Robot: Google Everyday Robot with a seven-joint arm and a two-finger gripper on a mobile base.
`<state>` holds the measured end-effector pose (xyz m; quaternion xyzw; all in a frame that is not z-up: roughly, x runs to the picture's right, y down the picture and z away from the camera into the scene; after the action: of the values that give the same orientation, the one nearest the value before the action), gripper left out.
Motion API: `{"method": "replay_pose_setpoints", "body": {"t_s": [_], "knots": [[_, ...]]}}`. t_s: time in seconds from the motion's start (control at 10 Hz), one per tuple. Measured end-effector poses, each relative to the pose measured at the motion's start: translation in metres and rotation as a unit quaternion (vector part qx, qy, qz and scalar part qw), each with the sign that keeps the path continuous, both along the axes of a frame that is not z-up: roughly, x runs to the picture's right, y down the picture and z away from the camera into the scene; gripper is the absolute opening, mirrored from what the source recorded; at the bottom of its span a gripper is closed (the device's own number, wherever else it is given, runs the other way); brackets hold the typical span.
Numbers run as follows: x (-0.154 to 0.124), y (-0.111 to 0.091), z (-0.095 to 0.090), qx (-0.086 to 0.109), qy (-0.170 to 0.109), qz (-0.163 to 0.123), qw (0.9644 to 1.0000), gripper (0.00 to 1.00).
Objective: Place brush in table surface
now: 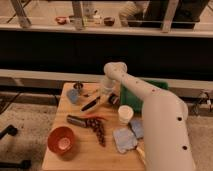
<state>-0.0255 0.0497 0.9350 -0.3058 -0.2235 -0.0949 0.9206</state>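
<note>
While my white arm (134, 86) is rising from its thick lower body to a bent joint and dropping steeply, my gripper (106, 94) is hanging low over the light-brown wooden table surface (87, 156), just left of the green rectangular tray (131, 98). Whether it is gripping anything, I cannot tell. The slim black stick-shaped brush (91, 104) is lying slanted on the planks farther left of the tray, with its upper end nearest my gripper. Forward of the tray, a white cup (125, 115), a dark grey cylinder (75, 120) and a round orange bowl (61, 140) are crowding the wood. A bare strip is showing along the front edge.
</note>
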Motion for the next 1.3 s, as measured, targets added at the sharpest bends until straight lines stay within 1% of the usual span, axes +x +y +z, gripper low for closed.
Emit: {"method": "replay_pose_setpoints", "body": {"t_s": [0.1,0.2,0.4,1.3], "knots": [[-0.0001,-0.0002,0.0001,-0.001,-0.001,-0.001,1.0,0.75],[0.0,0.0004,-0.0003,-0.003,-0.002,-0.003,1.0,0.79],[-0.0004,0.0003,-0.0013,-0.011,-0.006,-0.01,0.9999,0.8],[0.0012,-0.0002,-0.0037,-0.015,-0.01,-0.015,0.9997,0.8]]}}
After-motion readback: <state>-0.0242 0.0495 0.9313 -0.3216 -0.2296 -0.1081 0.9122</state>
